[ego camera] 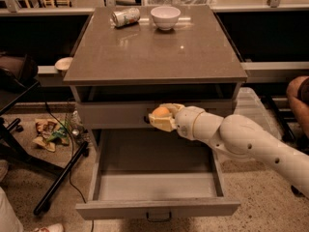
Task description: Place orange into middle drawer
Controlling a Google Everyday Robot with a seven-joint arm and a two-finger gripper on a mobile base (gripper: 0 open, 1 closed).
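My gripper (pixel 160 118) is shut on the orange (pixel 161 112), a small round orange fruit between cream fingers. It hangs in front of the upper grey drawer front, above the back of the middle drawer (pixel 157 187). The middle drawer is pulled wide open, its flat grey inside bare, a small dark handle (pixel 158 218) on its front. My white arm reaches in from the lower right.
A white bowl (pixel 165 17) and a tipped silver-green can (pixel 125 17) lie at the back of the cabinet top (pixel 154 52). Black stand legs (pixel 58 178) and litter (pixel 48 132) lie on the floor at left. A person's knee (pixel 299 98) shows at right.
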